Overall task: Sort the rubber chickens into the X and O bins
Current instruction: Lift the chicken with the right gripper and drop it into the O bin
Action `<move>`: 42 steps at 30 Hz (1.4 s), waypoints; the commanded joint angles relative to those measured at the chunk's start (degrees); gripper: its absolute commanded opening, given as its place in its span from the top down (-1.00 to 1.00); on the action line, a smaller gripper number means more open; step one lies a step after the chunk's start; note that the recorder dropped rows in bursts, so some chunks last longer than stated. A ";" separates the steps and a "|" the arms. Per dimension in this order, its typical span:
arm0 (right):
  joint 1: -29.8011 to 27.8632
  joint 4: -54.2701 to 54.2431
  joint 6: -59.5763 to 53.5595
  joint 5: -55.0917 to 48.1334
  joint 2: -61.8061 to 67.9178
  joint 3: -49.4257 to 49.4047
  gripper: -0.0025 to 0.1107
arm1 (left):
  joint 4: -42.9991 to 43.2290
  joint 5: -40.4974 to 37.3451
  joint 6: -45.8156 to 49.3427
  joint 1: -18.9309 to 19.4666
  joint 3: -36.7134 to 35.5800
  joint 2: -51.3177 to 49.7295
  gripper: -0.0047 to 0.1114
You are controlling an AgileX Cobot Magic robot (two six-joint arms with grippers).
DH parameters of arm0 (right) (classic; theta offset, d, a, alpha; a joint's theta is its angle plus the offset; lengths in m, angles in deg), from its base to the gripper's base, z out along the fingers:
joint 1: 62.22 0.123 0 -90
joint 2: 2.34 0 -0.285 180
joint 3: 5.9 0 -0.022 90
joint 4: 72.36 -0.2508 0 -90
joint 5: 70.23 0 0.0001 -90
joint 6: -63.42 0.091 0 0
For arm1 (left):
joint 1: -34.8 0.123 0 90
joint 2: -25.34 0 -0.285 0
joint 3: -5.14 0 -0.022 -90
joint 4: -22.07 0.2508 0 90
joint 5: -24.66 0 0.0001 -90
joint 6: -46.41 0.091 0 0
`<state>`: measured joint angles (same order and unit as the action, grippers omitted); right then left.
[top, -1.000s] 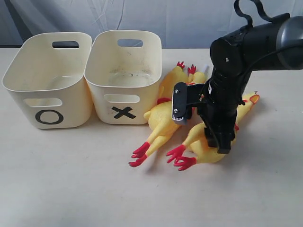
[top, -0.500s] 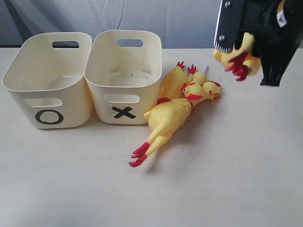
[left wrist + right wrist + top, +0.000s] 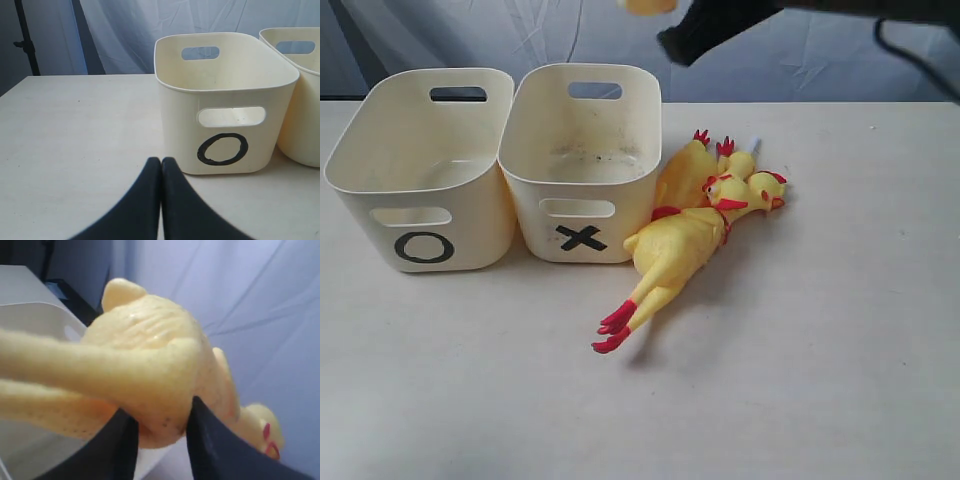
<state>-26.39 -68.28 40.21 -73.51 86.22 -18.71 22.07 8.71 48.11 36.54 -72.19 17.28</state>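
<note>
My right gripper is shut on a large yellow rubber chicken, held high in the air. In the exterior view only a scrap of that chicken and the dark arm show at the top edge, above the X bin. Three rubber chickens stay on the table right of the X bin: a large one with red feet, and two smaller ones behind it. The O bin stands left of the X bin. My left gripper is shut and empty, low over the table before the O bin.
Both bins look empty inside. A grey cloth backdrop hangs behind the table. The table's front half is bare pale surface.
The right arm lifted a large chicken off the pile, then carried it up and leftward to the top edge above the X bin. The left gripper's earlier position is not shown.
</note>
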 commanded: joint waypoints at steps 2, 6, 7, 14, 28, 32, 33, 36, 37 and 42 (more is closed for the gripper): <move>7.29 1.81 -0.64 7.80 6.72 3.53 0.97 | -0.37 0.54 -0.16 -0.26 0.11 0.27 0.92; 11.32 1.39 2.31 8.92 13.10 10.18 0.97 | -0.37 0.54 -0.16 -0.26 0.11 0.27 0.92; 12.27 1.39 2.42 9.22 14.42 11.88 0.97 | -0.37 0.54 -0.16 -0.26 0.11 0.27 0.92; 16.34 1.39 2.52 9.44 23.30 22.67 0.97 | -0.37 0.54 -0.16 -0.26 0.11 0.27 0.92; 18.57 2.46 22.15 25.43 33.49 27.95 0.97 | -0.37 0.54 -0.16 -0.26 0.11 0.27 0.92; 18.57 11.17 37.13 35.17 36.85 27.95 0.97 | -0.37 0.54 -0.16 -0.26 0.11 0.27 0.92; 18.57 12.93 39.77 37.18 37.42 27.95 0.97 | -0.37 0.54 -0.16 -0.26 0.11 0.27 0.92; 18.57 14.96 42.76 40.94 39.19 27.95 0.97 | -0.37 0.54 -0.16 -0.26 0.11 0.27 0.92; 18.57 14.96 42.76 39.88 39.59 28.02 0.97 | -0.37 0.54 -0.16 -0.26 0.11 0.27 0.92; 18.46 14.20 40.41 34.07 41.09 28.02 0.95 | -0.37 0.54 -0.16 -0.26 0.11 0.27 0.92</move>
<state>-7.76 -54.08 81.67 -37.24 126.53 8.96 22.07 8.71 48.11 36.54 -72.19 17.28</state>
